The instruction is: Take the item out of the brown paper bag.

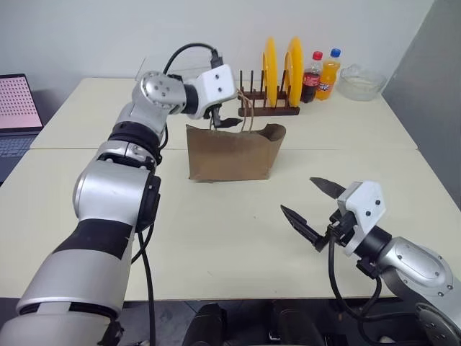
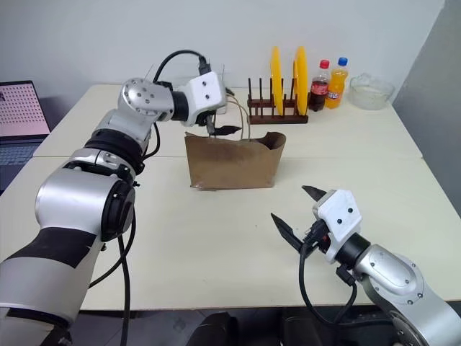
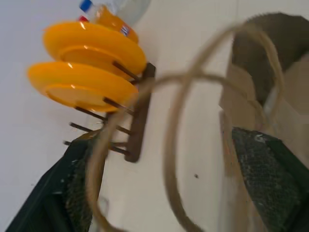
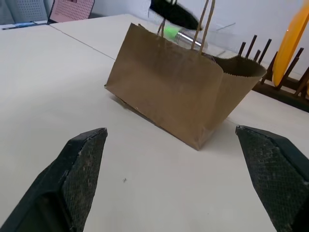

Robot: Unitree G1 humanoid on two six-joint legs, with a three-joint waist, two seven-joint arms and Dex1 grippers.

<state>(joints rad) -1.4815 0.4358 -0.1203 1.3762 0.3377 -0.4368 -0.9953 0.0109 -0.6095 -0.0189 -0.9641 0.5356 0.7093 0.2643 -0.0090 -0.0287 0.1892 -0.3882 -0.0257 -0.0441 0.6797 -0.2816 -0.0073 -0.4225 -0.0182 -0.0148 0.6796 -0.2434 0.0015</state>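
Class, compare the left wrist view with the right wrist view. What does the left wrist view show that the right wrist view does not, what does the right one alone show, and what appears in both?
Left wrist view alone: two bottle tops behind the rack, and the cord handles looming close between the left gripper, whose jaws stand open.

Right wrist view alone: the whole brown paper bag standing upright on the table, a laptop at the far edge, and the open right gripper.

Both: the bag, its handles, the yellow plates and the wooden plate rack.
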